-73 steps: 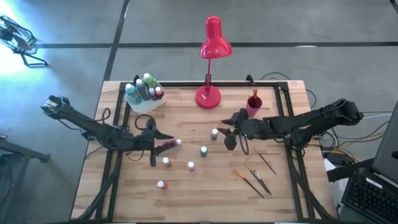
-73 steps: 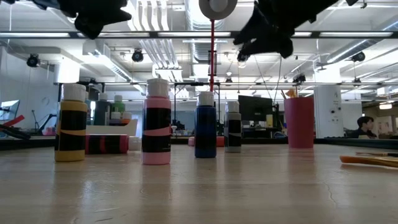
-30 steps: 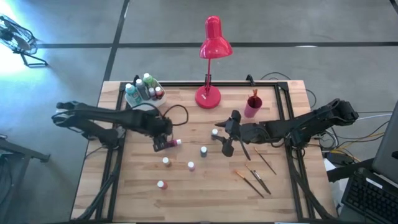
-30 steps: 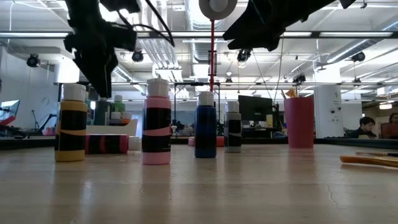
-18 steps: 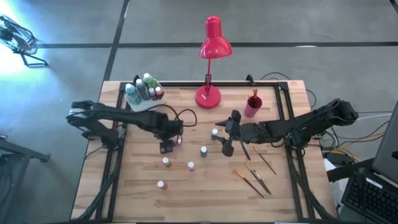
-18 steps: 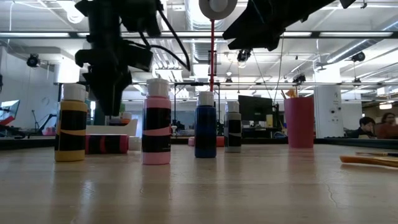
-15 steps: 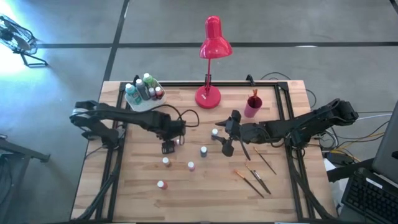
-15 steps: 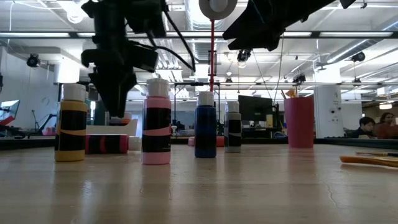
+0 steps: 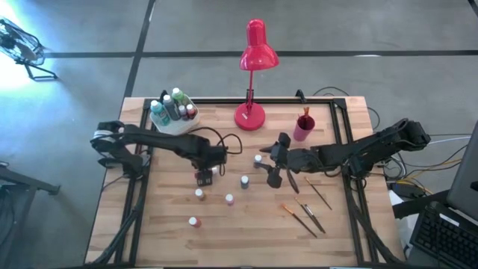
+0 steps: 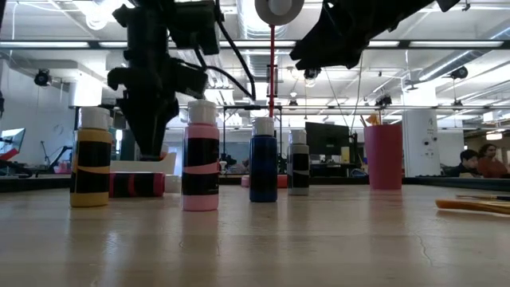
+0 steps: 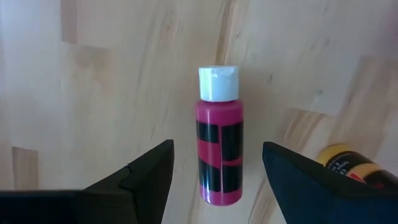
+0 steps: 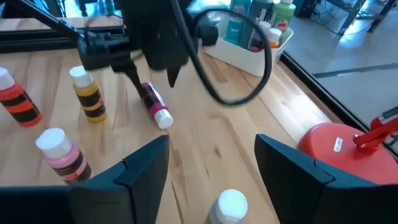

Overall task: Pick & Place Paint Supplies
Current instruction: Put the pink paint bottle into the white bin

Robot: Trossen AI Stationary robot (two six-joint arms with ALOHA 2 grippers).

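A magenta paint bottle (image 11: 219, 152) with a white cap (image 11: 217, 83) lies on its side on the wooden table (image 9: 246, 224). My left gripper (image 9: 202, 176) hangs over it, pointing down and open, with a finger (image 11: 140, 182) on each side of the bottle and clear of it. My right gripper (image 9: 272, 173) waits open above the table's middle, with a white-capped bottle (image 12: 231, 206) standing below it. Yellow (image 10: 92, 158), pink (image 10: 201, 158), blue (image 10: 264, 162) and grey (image 10: 299, 163) bottles stand upright. Thin brushes (image 9: 305, 217) lie at the near right.
A white tray (image 9: 171, 113) of bottles sits at the far left, next to a red desk lamp (image 9: 252, 75) and a pink cup (image 9: 304, 127) at the far middle. An orange bottle (image 9: 193, 222) stands near the front. Black rails (image 9: 349, 179) frame the table's sides.
My left gripper has gone down, and now hangs over the lying magenta bottle. The bottle has stayed where it was.
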